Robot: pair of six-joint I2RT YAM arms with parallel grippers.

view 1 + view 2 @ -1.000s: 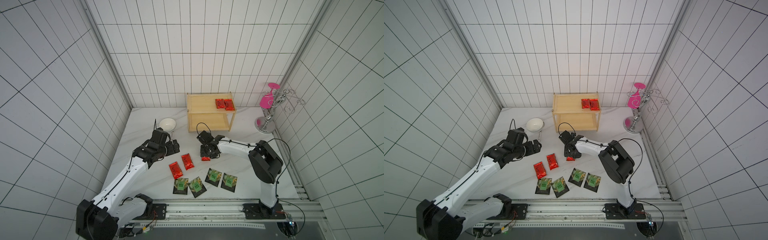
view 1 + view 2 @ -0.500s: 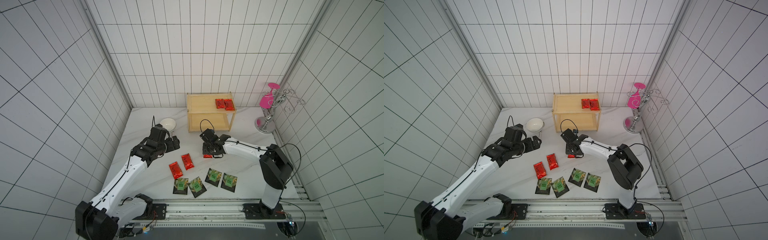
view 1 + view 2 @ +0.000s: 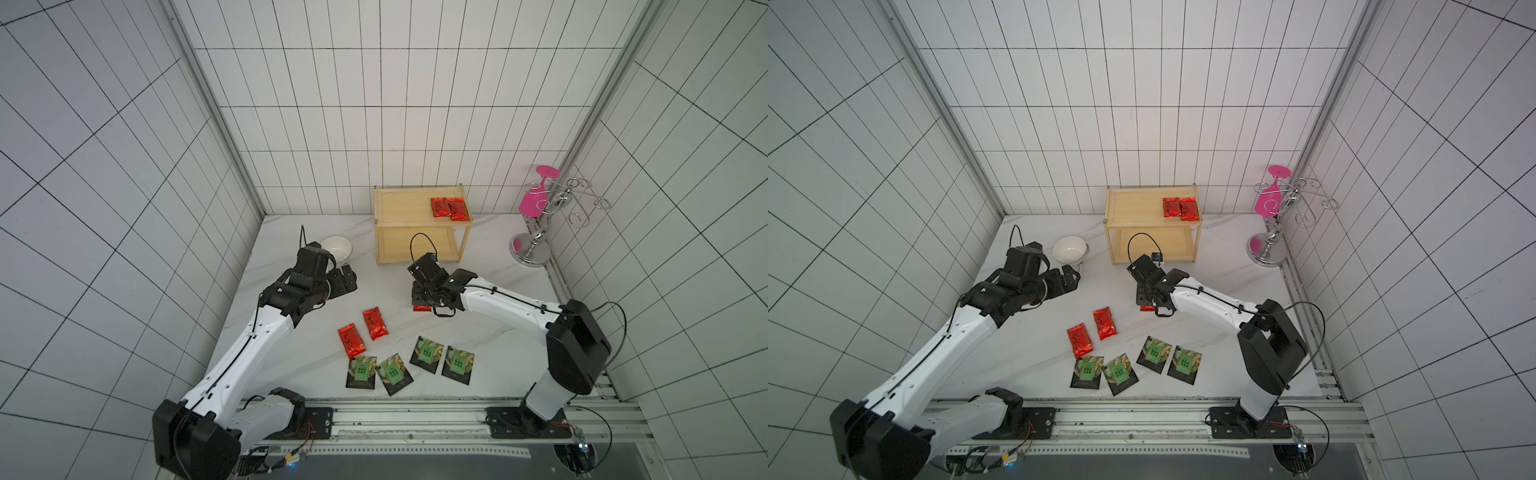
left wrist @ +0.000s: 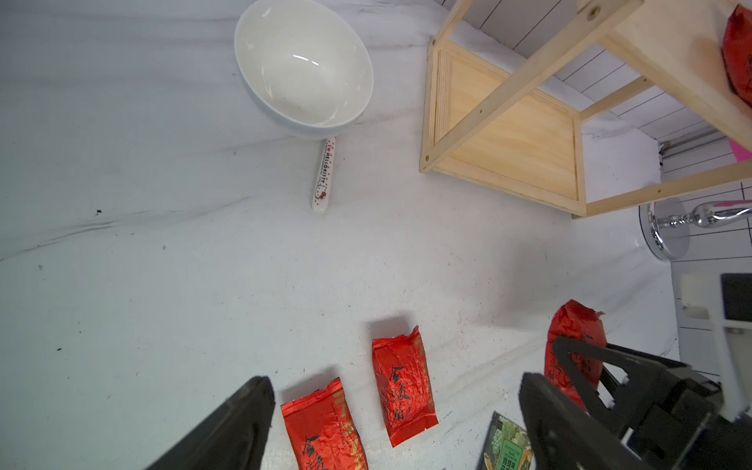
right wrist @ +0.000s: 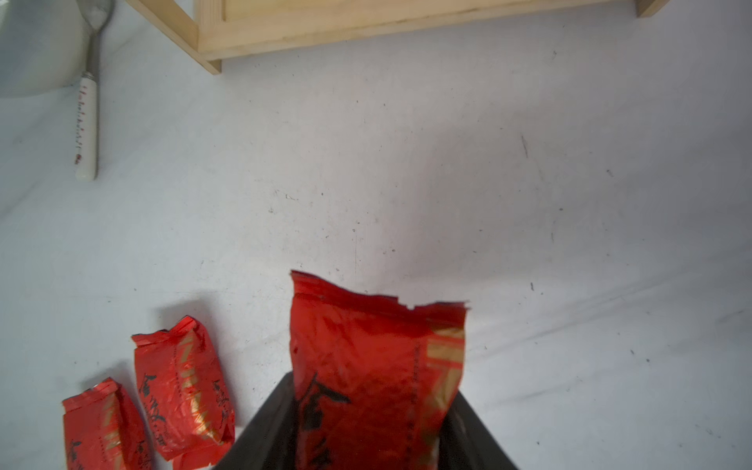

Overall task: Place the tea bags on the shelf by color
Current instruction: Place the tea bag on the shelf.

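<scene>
The red tea bag [image 5: 378,366] is clamped between the fingers of the right gripper [image 5: 370,396]. Its long axis runs out along them, and its torn top edge points toward the shelf [image 3: 403,205] (the lower front rail, by the wrist view). Bare table [image 5: 529,183] lies between that edge and the shelf's foot. Two shelved red bags [image 3: 448,208] lie side by side at the right end of the shelf's top board. Two loose red packets [image 3: 375,323] lie in front of the shelf, with four black bags [image 3: 427,354] in a row farther out. The left gripper [image 3: 348,281], jaws wide and empty, hangs off the shelf's left front corner, near the bowl [image 3: 336,249].
</scene>
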